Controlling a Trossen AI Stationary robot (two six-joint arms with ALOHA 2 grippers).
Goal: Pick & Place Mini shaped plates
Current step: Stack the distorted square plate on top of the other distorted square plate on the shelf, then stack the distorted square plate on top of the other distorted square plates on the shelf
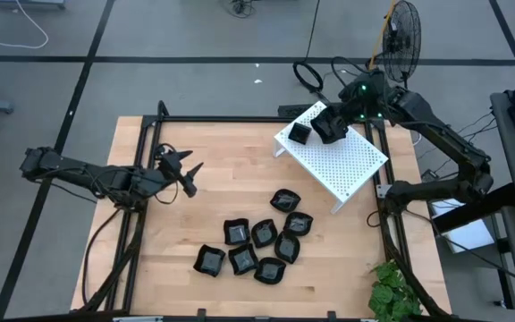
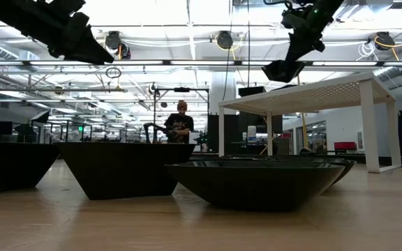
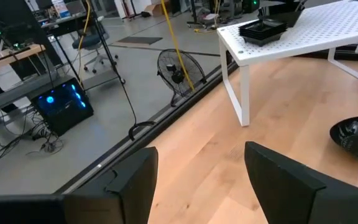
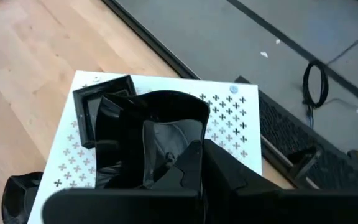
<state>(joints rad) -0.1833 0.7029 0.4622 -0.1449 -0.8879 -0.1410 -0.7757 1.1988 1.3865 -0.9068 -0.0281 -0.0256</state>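
Loose mini shaped plates point(image 1: 256, 245) are clustered on the table point(image 1: 150, 268) at its near-centre; eight are counted; left hand point(image 1: 189, 172) is hovered over bare wood up-left of the cluster, fingers spread, nothing held, and is the nearer one to it; right hand point(image 1: 331, 125) is positioned over the far corner of the white rack point(image 1: 351, 165), clamped on a plate point(image 4: 160, 140); one square plate point(image 1: 299, 132) is already set on the rack just beside it; release point is judged directly below.
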